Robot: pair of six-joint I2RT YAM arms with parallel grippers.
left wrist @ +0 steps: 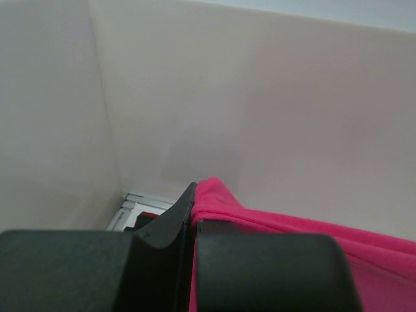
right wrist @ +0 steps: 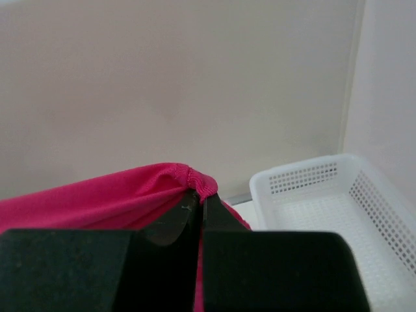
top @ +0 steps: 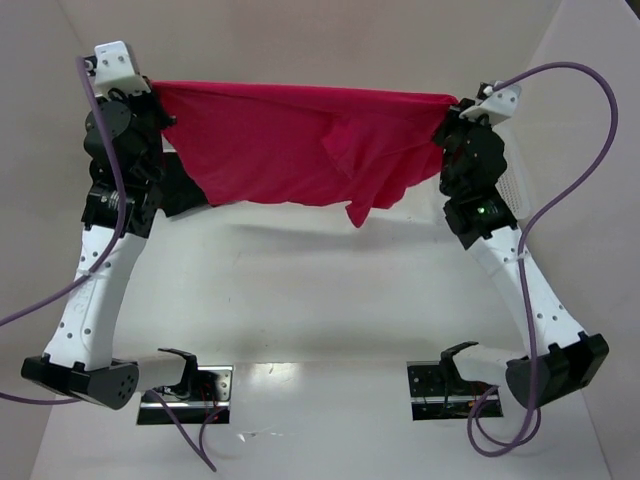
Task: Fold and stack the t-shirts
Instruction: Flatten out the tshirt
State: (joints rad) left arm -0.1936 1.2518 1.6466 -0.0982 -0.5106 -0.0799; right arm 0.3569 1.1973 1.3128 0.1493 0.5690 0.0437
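The crimson-pink t-shirt (top: 290, 150) hangs like a curtain across the far side of the table (top: 320, 300). It is pulled tight between the left gripper (top: 152, 95) and the right gripper (top: 458, 105), which both pinch it. Nothing can go straight through there.

Under its lower edge there is a gap (lowest toward the right, where a flap hangs down). The middle of the table is open room.

A black t-shirt (top: 190, 195) lies by the left arm. A white basket (top: 515, 190) fills the far right corner. Walls close the far, left and right sides. Purple cables (top: 560, 66) loop beside both arms.
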